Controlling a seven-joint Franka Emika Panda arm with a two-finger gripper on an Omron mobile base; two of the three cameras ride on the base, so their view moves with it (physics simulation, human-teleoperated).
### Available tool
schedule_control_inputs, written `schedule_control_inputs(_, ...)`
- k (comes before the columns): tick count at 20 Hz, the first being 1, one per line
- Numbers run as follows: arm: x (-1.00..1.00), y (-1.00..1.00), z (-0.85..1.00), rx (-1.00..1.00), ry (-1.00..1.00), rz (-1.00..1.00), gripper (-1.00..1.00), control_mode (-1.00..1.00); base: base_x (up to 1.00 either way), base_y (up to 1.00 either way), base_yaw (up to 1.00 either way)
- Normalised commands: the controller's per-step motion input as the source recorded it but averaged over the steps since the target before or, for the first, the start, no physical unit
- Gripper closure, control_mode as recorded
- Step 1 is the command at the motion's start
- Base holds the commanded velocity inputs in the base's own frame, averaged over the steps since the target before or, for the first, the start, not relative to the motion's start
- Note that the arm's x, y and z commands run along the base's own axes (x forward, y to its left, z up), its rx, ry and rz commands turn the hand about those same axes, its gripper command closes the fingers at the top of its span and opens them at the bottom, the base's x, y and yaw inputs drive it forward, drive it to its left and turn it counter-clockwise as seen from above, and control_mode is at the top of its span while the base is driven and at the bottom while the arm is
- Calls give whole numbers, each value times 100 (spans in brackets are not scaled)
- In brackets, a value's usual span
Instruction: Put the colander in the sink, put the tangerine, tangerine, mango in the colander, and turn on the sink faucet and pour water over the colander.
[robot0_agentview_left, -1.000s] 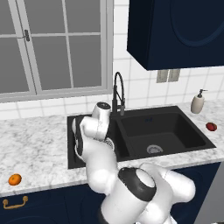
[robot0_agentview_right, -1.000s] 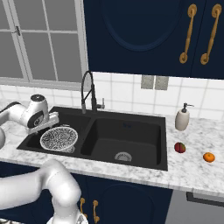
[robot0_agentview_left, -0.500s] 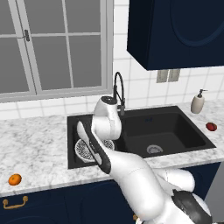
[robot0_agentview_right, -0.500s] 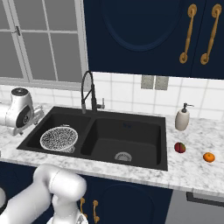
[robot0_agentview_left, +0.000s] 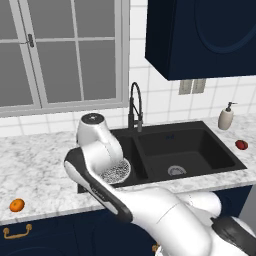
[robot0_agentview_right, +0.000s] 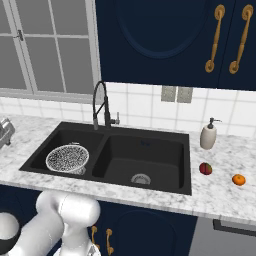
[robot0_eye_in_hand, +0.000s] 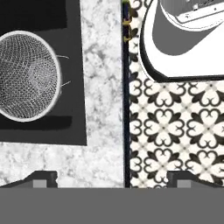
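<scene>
Swinging left since a second ago, the arm has carried the gripper (robot0_eye_in_hand: 111, 177) off the sink (robot0_agentview_right: 150, 187) and out over the bench (robot0_eye_in_hand: 103, 109) to the left of it. Its fingers stand spread wide, holding nothing. Colander (robot0_agentview_right: 67, 158) sits in the left basin. Mango (robot0_agentview_right: 205, 168) and one tangerine (robot0_agentview_right: 239, 179) lie right of the sink; another tangerine (robot0_agentview_left: 17, 205) far left.
</scene>
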Motion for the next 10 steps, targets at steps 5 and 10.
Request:
schedule_control_inputs(5,-3,70,19,-25,10,49,-100,-100,0,0,0)
schedule_control_inputs(10,-7,64,-1,-15,3,58,-100,-100,0,0,0)
